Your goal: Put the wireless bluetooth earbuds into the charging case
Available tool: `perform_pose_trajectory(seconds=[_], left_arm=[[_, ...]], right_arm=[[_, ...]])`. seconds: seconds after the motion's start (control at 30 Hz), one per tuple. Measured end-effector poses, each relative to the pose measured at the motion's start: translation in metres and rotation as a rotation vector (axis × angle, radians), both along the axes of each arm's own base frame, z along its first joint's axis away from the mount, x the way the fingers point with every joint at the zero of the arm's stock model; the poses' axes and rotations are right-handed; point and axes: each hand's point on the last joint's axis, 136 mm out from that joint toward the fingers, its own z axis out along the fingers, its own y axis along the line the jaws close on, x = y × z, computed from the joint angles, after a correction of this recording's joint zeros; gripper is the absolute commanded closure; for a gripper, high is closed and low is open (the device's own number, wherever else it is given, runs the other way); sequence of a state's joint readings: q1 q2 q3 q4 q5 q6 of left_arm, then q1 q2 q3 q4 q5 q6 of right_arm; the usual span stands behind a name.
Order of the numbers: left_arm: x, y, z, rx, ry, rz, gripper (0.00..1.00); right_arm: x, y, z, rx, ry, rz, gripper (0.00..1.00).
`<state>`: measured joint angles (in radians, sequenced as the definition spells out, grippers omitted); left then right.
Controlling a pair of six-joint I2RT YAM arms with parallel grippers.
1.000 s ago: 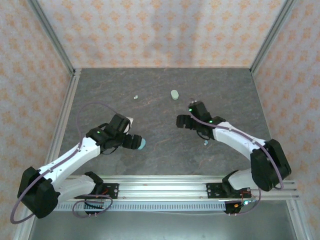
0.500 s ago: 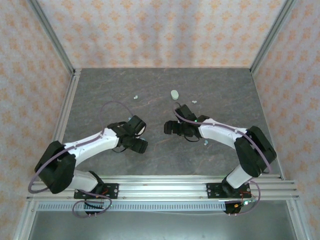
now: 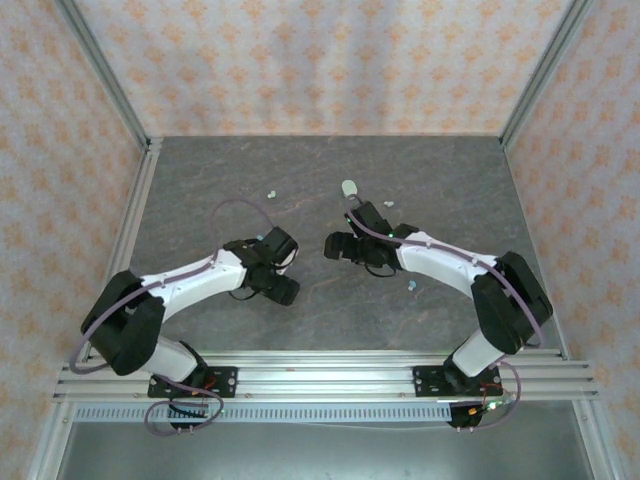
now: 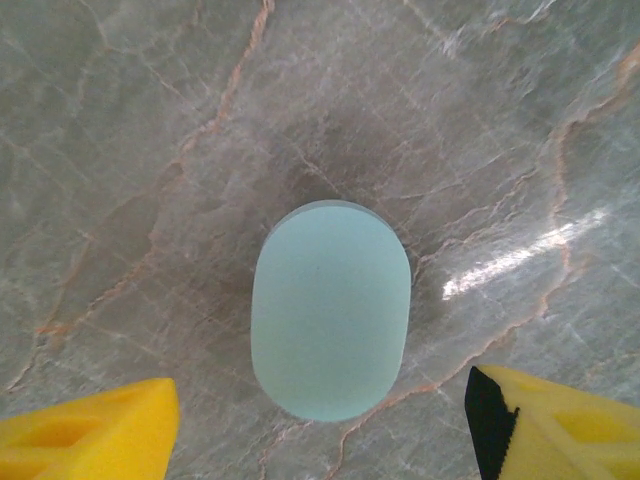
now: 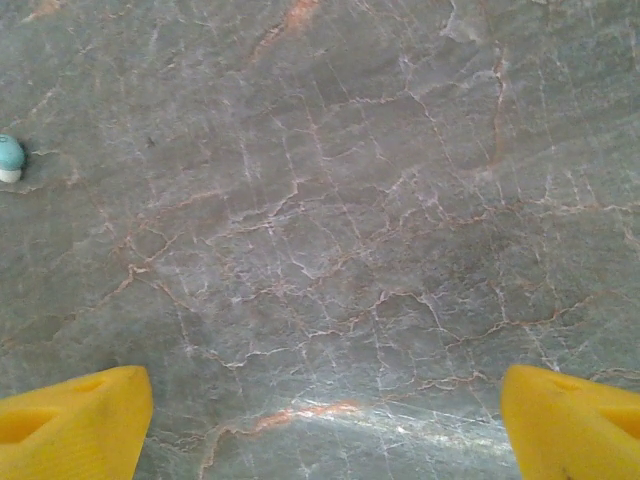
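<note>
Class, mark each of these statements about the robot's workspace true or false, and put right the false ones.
1. A pale blue oval case lies on the table between the fingers of the left gripper. True.
2. Those fingers are clamped on the case. False: both stand clear of it, with table showing in the gaps.
3. The right gripper is open over bare table. True.
4. The right gripper holds an earbud. False: the pale blue earbud lies on the table, well off to one side of its fingers.
</note>
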<state>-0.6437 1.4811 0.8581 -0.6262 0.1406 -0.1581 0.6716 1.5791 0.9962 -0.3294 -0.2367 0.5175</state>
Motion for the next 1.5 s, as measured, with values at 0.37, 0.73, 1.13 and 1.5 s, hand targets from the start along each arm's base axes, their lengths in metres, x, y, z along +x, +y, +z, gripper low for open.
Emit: perform_pose_trajectory(seconds=[0.37, 0.73, 1.13, 1.5], left_arm=[[-0.002, -0.014, -0.027, 0.018, 0.071, -0.012, 0.61], [0.002, -0.031, 0.005, -0.069, -0.052, -0.088, 0.78], [0.003, -0.062, 0.127, -0.350, -0.424, -0.372, 0.78], [-0.004, -0.077, 0.137, -0.436, -0.422, -0.442, 0.78]], right_arm=[[-0.004, -0.002, -0.013, 0.004, 0.031, -0.029, 0.10], [-0.021, -0.027, -0.008, 0.150, 0.103, -0.130, 0.12], [-0.052, 0.023, 0.093, 0.470, 0.048, 0.051, 0.13], [-0.076, 0.058, 0.124, 0.590, 0.074, 0.215, 0.20]])
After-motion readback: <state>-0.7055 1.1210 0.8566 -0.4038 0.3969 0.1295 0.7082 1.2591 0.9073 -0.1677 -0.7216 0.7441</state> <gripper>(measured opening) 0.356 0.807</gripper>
